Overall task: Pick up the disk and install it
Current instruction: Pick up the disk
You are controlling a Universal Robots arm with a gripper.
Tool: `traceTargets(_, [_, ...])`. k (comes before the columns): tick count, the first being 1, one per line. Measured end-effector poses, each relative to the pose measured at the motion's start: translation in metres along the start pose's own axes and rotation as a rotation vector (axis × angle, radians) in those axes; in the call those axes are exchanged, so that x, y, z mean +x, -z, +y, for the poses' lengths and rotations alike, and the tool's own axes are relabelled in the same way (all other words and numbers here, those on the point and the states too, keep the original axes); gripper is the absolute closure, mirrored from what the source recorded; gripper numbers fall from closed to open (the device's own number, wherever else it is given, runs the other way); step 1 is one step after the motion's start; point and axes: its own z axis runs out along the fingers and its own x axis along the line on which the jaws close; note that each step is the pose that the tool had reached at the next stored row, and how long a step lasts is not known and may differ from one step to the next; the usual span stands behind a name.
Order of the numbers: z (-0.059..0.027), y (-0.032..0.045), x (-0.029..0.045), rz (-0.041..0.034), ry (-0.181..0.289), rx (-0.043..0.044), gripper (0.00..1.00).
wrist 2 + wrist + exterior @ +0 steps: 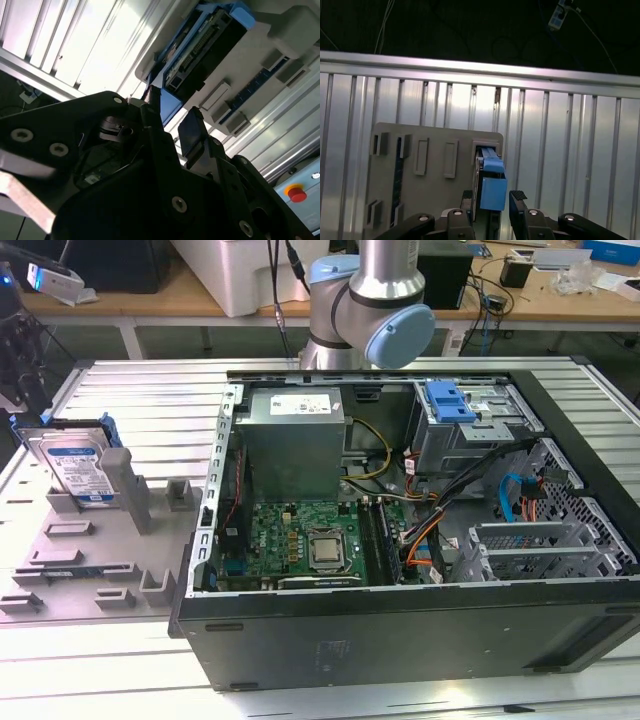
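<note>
Closest up, the gripper point(492, 196) has its fingers point(518, 196) partly open in both wrist views, straddling the blue-framed edge of the disk point(491, 170); whether they touch it I cannot tell. In the exterior view the disk stands on edge in a grey holder point(90, 550) at nine o'clock, on a slatted metal table point(150, 390). An open computer case point(400, 640) spans centre to three o'clock, with a blue latch point(450, 400) on its drive cage point(450, 445) at one o'clock.

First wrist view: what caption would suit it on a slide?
Open gripper lined up with the disk, which stands on edge in a grey holder on the slatted table.
</note>
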Motion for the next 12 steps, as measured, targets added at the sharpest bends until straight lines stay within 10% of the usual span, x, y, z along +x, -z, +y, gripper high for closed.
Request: traceTargets(12, [0.0024, -0.0070, -0.0020, 0.0003, 0.000, 0.0040, 0.58])
